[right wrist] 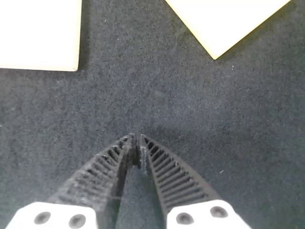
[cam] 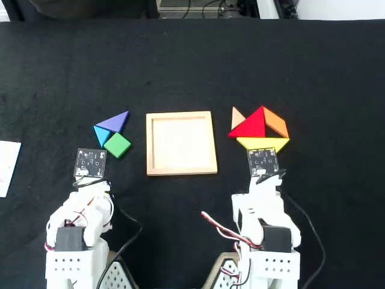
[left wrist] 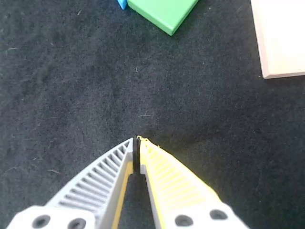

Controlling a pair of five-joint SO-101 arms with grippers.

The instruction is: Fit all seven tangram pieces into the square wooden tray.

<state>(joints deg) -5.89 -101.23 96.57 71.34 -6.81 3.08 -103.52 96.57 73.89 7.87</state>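
The wooden tray [cam: 180, 114] lies empty mid-tabletop; the green square [cam: 118, 145] and red triangle [cam: 249, 126] lie with the other pieces on either side. The left gripper [left wrist: 137, 143] and right gripper [right wrist: 137, 140] are pinched closed, holding nothing; the first pick likely needs one spread wide.

The square wooden tray [cam: 181, 114] is set at the middle of the table [cam: 192, 66]. A group of three pieces [cam: 106, 133] is laid just left of it and a group of four pieces [cam: 258, 127] just right, neither touching it. The left arm [cam: 81, 211] is placed before the former, the right arm [cam: 261, 205] before the latter.
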